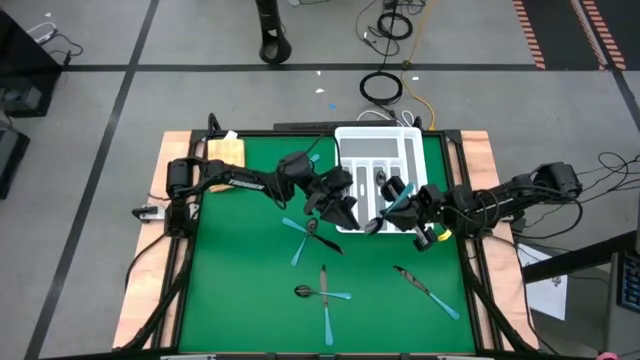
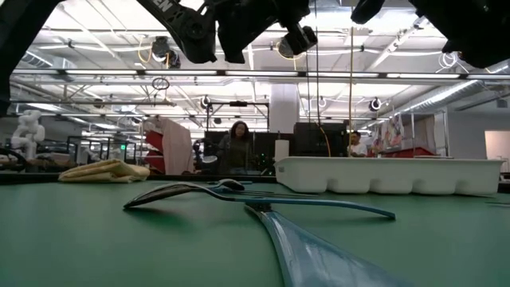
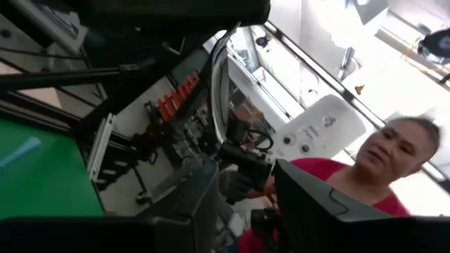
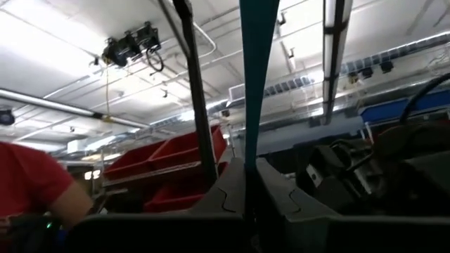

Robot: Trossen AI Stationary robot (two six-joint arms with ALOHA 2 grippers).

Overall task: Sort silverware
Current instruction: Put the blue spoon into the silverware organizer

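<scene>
The white tray [image 1: 378,165] stands at the far middle of the green mat and also shows in the low view [image 2: 390,175]. My right gripper [image 1: 400,200] hovers over the tray's near edge, shut on a light-blue-handled piece of silverware [image 4: 256,84]. My left gripper [image 1: 340,210] hangs just left of the tray's near left corner. It is open, and its fingers [image 3: 316,207] have nothing between them. Loose silverware lies flat on the mat: two crossed pieces [image 1: 305,235], a crossed group [image 1: 322,293] and one piece [image 1: 425,290]. In the low view a spoon [image 2: 183,191] lies across a handle [image 2: 319,255]. My right gripper pinches the light-blue handle [image 4: 247,165] between its two fingers. The handle runs straight on beyond the fingertips, along the fingers. The fingers slant upward from the table's right side. The piece is lifted clear of mat and tray; which end is in the fingers I cannot tell.
A folded yellow cloth [image 1: 225,150] lies at the mat's far left corner. The tray's slots hold one dark piece [image 1: 380,178]. A person in a red top [image 3: 330,176] is beyond the table. The mat's near left stretch [image 1: 230,300] is bare.
</scene>
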